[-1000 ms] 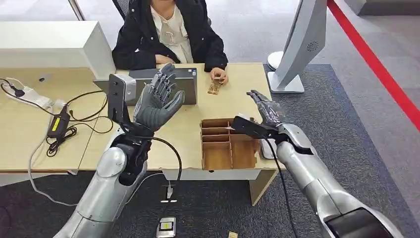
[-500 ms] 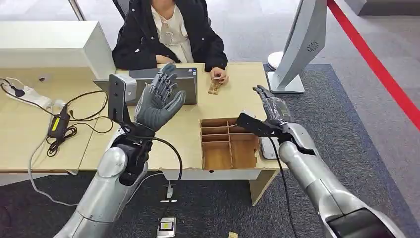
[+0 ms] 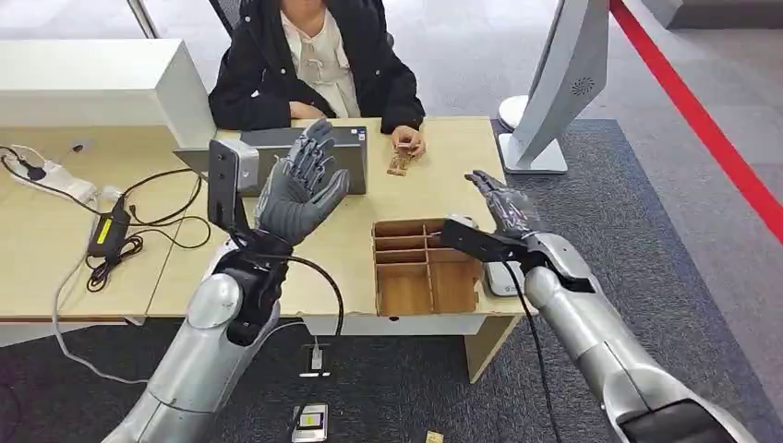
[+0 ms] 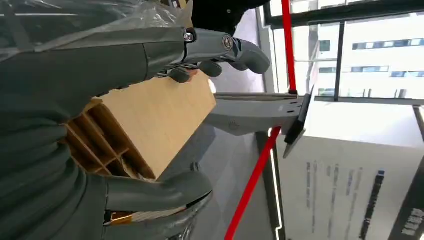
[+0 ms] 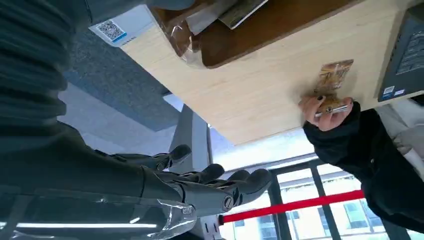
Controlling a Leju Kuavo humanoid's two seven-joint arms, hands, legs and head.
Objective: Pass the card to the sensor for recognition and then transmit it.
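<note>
Pale wood is the counter point(image 3: 434, 185), and the card point(image 3: 401, 160) lies flat on it near the far edge, its long axis running from the far edge toward the near one. A person's hand point(image 3: 407, 140) rests on the card's far end; in the right wrist view the same fingers pinch that end of the card point(image 5: 332, 80).

The right hand point(image 3: 503, 205) hovers above the counter toward its right edge, fingers spread and stretched forward, holding nothing. The card lies ahead of it and off to its left, well apart. The left hand point(image 3: 300, 183) is raised, palm facing inward, and open, also holding nothing, in front of the dark flat device point(image 3: 309, 148) near the far edge; the card sits to its right, beyond the device's right end.

Both hands look about equally far from the card, but the right hand is low and already pointing forward, so I judge it the likelier one to reach. That reach would run forward and left, skirting the far right corner of the wooden divider tray point(image 3: 427, 268) at the near edge. Until the person lets go, the card cannot be lifted freely. The grey stand point(image 3: 563, 83) rises at the far right corner.
</note>
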